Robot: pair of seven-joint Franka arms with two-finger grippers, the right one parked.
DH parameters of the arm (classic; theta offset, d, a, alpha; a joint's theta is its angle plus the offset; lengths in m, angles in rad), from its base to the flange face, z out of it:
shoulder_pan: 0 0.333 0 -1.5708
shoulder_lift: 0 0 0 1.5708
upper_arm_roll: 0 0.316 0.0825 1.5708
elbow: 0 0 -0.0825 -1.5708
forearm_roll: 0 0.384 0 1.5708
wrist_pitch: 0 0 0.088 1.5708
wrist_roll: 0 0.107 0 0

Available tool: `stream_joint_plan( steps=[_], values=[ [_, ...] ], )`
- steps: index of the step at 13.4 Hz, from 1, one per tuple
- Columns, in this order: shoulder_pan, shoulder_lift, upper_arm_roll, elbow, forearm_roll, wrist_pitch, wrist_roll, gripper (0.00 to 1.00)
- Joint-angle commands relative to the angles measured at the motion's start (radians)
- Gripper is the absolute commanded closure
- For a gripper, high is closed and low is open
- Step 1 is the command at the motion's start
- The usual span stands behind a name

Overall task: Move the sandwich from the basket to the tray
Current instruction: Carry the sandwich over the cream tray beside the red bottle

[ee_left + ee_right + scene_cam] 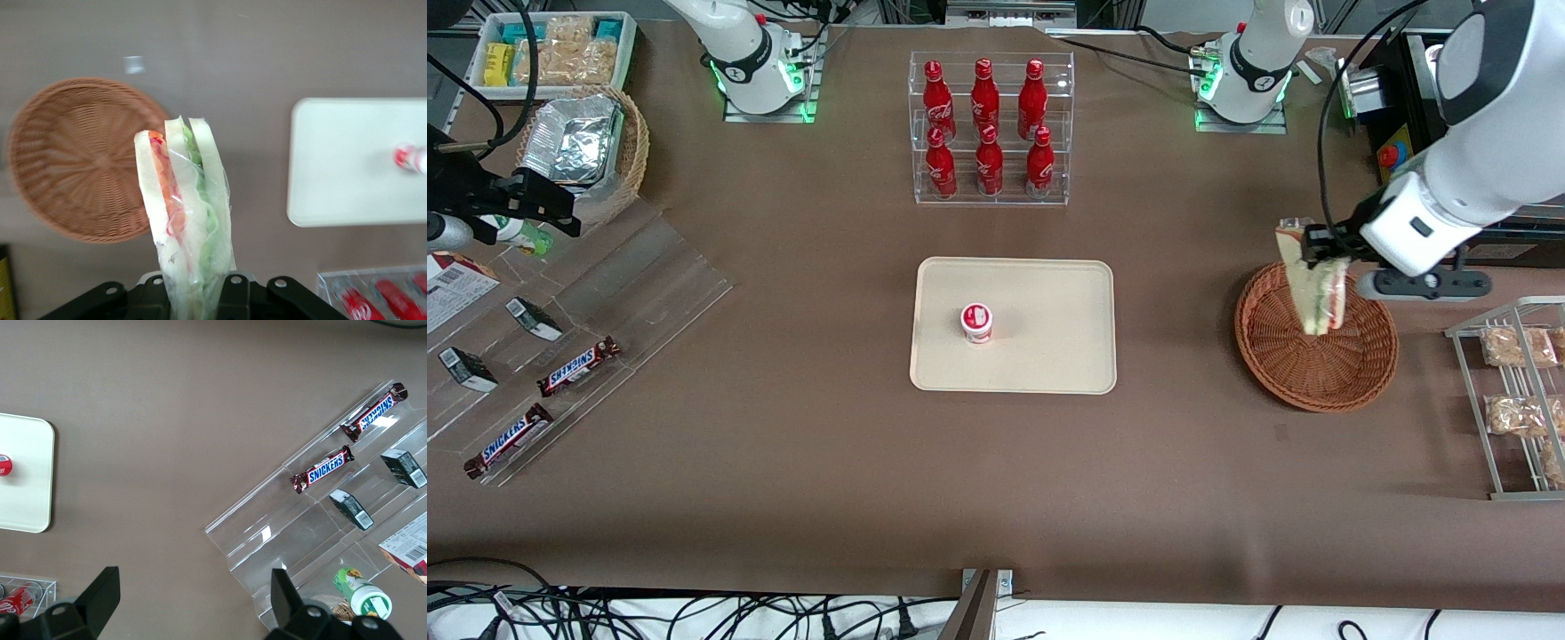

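Sandwich (1312,283), clear-wrapped white bread, green and red layers, pinched by gripper (1320,245) above basket (1316,348)

Small cup (976,323) on tray (1049,356).

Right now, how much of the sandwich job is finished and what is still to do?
Done: the sandwich is out of the basket, which now looks empty. In hand: the end effector grips it, hanging above the basket. Left: carry it to the tray, where a small red-and-white cup stands, and set it on a bare part.
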Motion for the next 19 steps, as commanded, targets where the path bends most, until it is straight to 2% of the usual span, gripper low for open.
stream_joint_plan(
  steps=[1,5,10,11,14,19],
  values=[
    [0.001,0.018,-0.080,0.026,-0.042,-0.010,0.044,1.00],
    [-0.002,0.053,-0.197,0.026,-0.042,0.047,0.022,1.00],
    [-0.015,0.125,-0.285,0.010,-0.025,0.168,-0.125,1.00],
    [-0.047,0.143,-0.285,0.007,-0.011,0.197,-0.154,1.00],
    [-0.125,0.223,-0.285,0.007,0.096,0.289,-0.296,1.00],
    [-0.177,0.363,-0.285,0.003,0.203,0.423,-0.367,1.00]
  ],
)
